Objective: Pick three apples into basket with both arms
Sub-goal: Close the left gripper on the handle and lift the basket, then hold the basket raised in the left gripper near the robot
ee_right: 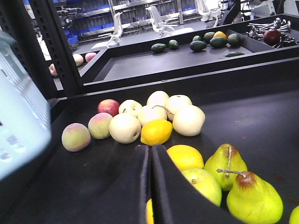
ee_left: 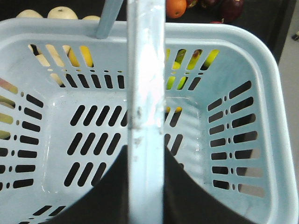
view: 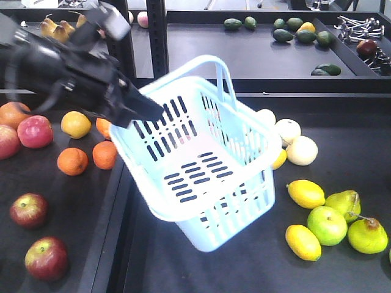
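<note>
Holding the basket (view: 183, 137) off the worktop (view: 73, 235): the left claw (view: 151, 112) is clamped on it near the upper-left rim. The left wrist view shows a pale handle bar running between the jaws. The basket is tilted at centre frame and empty. The right claw (ee_right: 150, 179) is together with nothing held, low over the lemon (ee_right: 157, 132) and pear (ee_right: 254, 198) side. A dark red apple (view: 29, 209) and a second apple (view: 46, 257) lie at lower left; I cannot place the third with certainty.

Step, as judged: basket still being moved into place, first pick not yet begun. The next move calls for the left claw to bring the basket into place. The basket sits between the right claw and the apples, so there is a collision risk.
</note>
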